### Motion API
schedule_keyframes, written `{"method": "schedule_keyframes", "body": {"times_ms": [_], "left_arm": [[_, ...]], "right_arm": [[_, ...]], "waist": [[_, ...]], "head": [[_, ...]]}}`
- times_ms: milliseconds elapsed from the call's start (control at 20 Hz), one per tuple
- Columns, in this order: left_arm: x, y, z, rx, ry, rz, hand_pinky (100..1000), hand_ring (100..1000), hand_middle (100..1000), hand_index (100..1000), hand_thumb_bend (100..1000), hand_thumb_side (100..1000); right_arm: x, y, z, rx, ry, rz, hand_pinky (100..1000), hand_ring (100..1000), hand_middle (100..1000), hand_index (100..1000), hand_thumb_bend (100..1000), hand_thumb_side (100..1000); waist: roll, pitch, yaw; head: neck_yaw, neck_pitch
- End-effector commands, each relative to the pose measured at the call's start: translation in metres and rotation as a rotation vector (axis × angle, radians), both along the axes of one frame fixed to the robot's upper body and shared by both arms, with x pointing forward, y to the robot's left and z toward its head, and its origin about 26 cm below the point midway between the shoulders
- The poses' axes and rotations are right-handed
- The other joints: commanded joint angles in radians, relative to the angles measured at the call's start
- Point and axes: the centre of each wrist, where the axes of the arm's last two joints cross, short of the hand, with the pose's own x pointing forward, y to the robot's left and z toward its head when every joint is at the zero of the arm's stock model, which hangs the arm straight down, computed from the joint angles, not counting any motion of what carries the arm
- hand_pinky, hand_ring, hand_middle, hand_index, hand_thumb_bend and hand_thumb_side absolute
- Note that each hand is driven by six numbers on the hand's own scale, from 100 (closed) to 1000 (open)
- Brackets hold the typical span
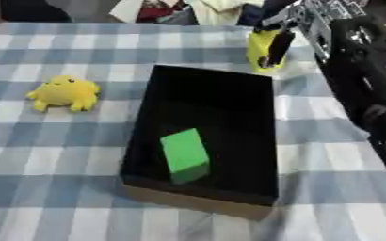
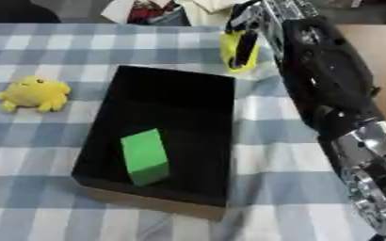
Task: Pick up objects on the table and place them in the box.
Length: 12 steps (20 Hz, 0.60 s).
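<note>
One thing is already in the box [image 1: 262, 136]: a green block [image 1: 185, 154] lying near its front wall. Two remain, as I judge it. On my far left a yellow plush toy [image 1: 64, 92] sits alone on the checked tablecloth [image 1: 48, 188], well apart from the box, with open cloth all round it. Moving right, past the box's far right corner, my right hand [image 1: 277, 44] has its fingers curled round a yellow object [image 1: 261, 52] just beyond the rim. The box interior is mostly free, so there is room to lower it in. My left hand is not visible.
</note>
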Motion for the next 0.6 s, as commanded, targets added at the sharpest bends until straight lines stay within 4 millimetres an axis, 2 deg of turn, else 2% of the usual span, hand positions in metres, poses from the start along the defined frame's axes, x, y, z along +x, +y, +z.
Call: {"method": "schedule_keyframes", "body": {"times_ms": [50, 600], "left_arm": [[-0.0027, 0.0016, 0.0094, 0.03, -0.03, 0.005, 572, 696, 680, 832, 100, 795], [-0.003, 0.0029, 0.0094, 0.039, -0.023, 0.009, 574, 697, 679, 832, 100, 780]], "right_arm": [[-0.0059, 0.0039, 0.0185, 0.026, -0.06, 0.021, 968, 931, 837, 855, 100, 261], [-0.0101, 0.0123, 0.0257, 0.078, -0.1, 0.034, 950, 912, 820, 819, 100, 248]], "waist": [[0.002, -0.035, 0.004], [-0.006, -0.063, 0.004]], "head": [[-0.007, -0.01], [-0.006, 0.002]]}}
